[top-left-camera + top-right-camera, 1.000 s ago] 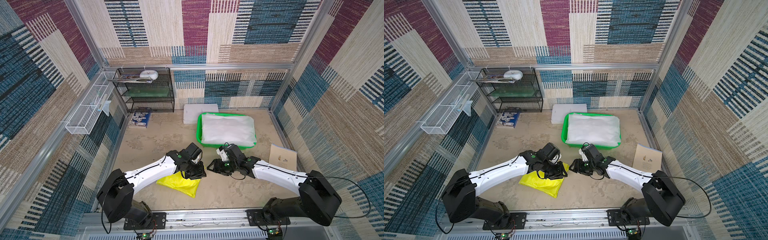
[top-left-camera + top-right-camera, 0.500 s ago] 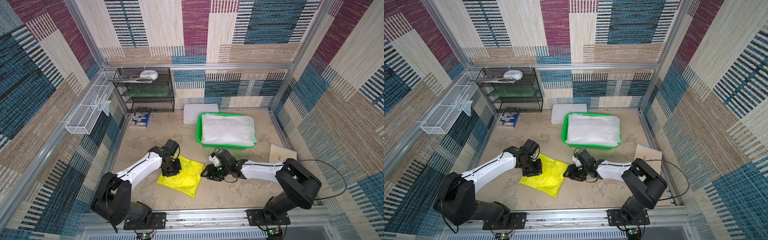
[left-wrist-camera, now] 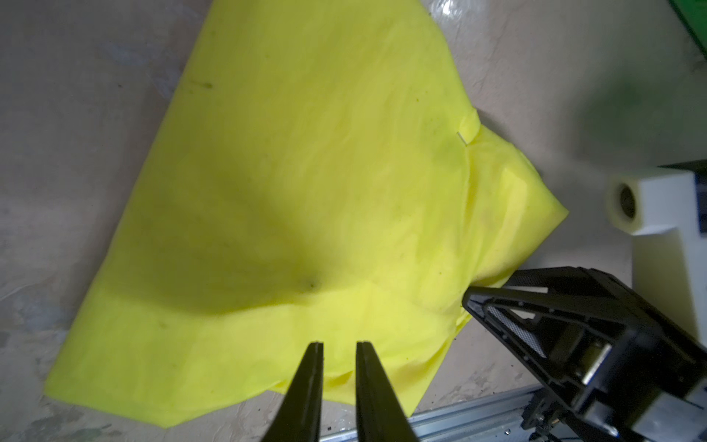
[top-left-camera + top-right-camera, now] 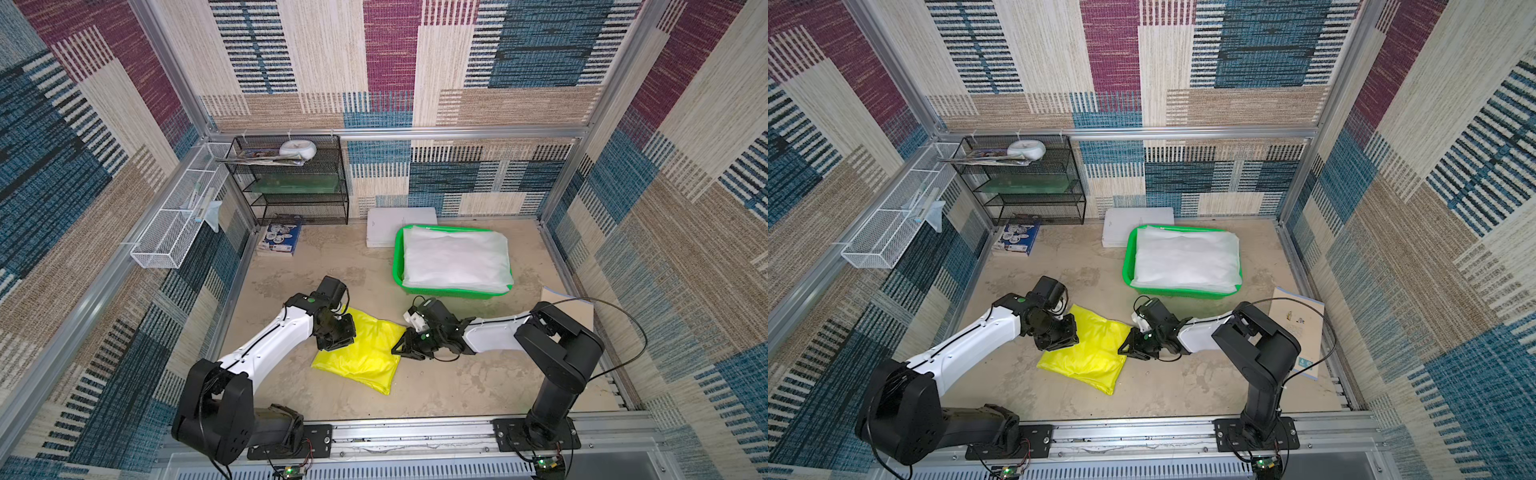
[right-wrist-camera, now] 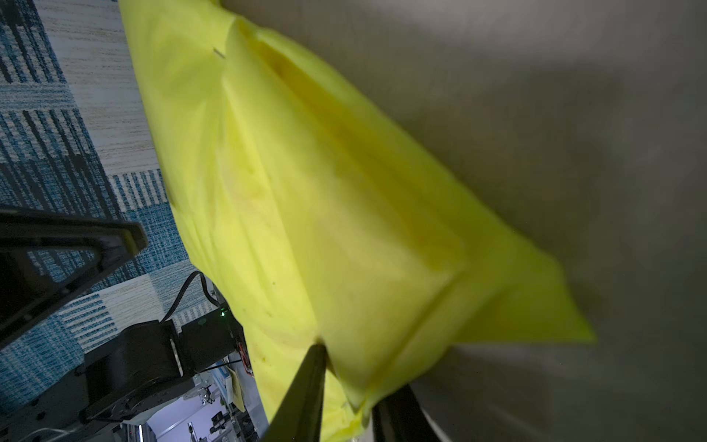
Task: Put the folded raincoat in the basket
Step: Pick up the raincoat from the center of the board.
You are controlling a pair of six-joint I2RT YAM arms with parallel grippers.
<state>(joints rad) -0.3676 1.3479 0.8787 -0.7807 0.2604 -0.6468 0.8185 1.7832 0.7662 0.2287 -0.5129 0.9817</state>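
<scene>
Closing since before, right fingers [image 5: 306, 382] pinch raincoat [image 4: 365, 349] corner, left fingers [image 3: 310, 382] narrowed over it, grip unclear

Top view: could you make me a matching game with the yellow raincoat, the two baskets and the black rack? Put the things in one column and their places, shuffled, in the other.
Things
1. yellow raincoat
2. green basket
3. white wire basket
4. black mesh rack

Places
A. hanging on a side wall
B. standing in the back corner
C. lying on the floor, nearest the front
D. holding a white bundle

Pairs: 1-C, 2-D, 3-A, 4-B
</scene>
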